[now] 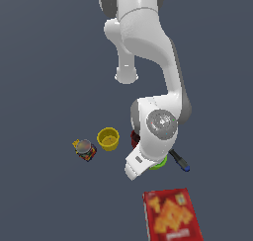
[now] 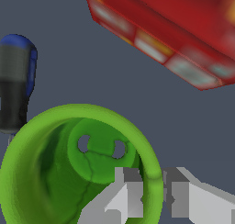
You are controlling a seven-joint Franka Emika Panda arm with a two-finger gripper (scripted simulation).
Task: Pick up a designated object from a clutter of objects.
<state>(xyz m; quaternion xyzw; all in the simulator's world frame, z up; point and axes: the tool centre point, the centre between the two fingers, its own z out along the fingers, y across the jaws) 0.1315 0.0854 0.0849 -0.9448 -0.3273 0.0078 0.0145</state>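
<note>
**Fingers straddling the green cup's rim, tight spot all round**

So the white Panda arm (image 1: 148,62) was bent right down over the clutter, and in the exterior view its wrist covered most of the small bright lime-green round cup with the thick rim (image 1: 159,163); only a sliver of green poked out beside the wrist's lower edge. The wrist view told more: the cup (image 2: 55,172) sat upright, mouth open to the camera, and the gripper (image 2: 151,195) had its grey fingers (image 2: 126,193) apart, one inside the cup and one outside, with the rim wall between them. I couldn't tell if the pads were actually pressing the wall yet.

Room was thin. The blue-handled black screwdriver (image 1: 180,161) lay just beside the cup on the exterior view's right, handle end (image 2: 16,81) close to the rim but apart from it in the wrist view. The dark red mug (image 1: 134,137) was near on the other side, mostly hidden behind the wrist. The flat red cracker box (image 1: 172,215) lay towards the near edge of the exterior view, with a gap of bare floor between it (image 2: 174,35) and the cup.

Further to the exterior view's left stood the yellow plastic cup (image 1: 108,139), and beyond it the small colourful jar (image 1: 85,150), both well apart from the gripper on the dark grey floor (image 1: 44,77).
</note>
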